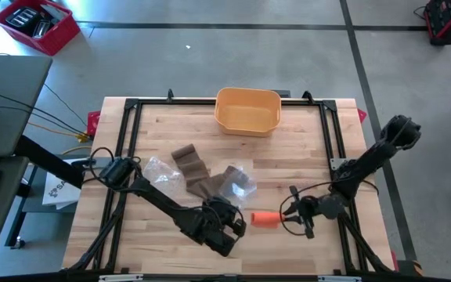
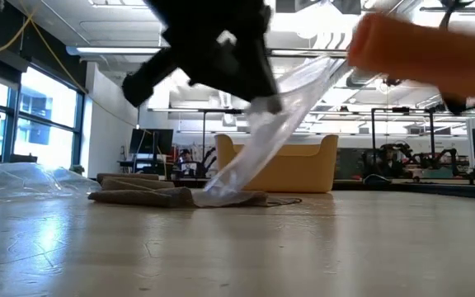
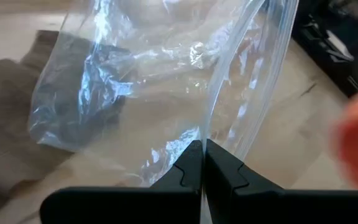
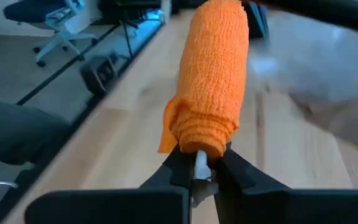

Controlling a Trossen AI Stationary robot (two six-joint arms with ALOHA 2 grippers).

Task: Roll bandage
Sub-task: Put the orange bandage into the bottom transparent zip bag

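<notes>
An orange rolled bandage (image 1: 265,218) is in the air near the table's front edge, with my right gripper (image 1: 294,213) shut on it; the low view shows this roll (image 2: 423,49) high above the wood. My left gripper (image 1: 229,227), just left of the roll, is shut on a clear plastic bag (image 3: 166,93). The bag (image 2: 279,132) slants from the gripper down to the table. Brown bandages (image 1: 193,166) lie flat at the table's middle, and a second clear bag (image 1: 163,172) lies to their left. My left gripper pinches an edge of the clear bag (image 3: 204,134) between its two fingers. The bag is drawn up off the table below the fingers, and its lower end (image 2: 221,194) rests on the brown bandages. My right gripper pinches one end of the orange roll (image 4: 204,143) between its two fingers. The fingers come nearly level from the table's right and lie along the roll. The roll sticks out past the fingertips toward the table's left, lifted clear of the table.
A yellow basket (image 1: 247,110) stands at the table's far edge, in the middle. A black frame (image 1: 131,106) runs round the tabletop. Bare wood lies between the basket and the bandages, and along the right side.
</notes>
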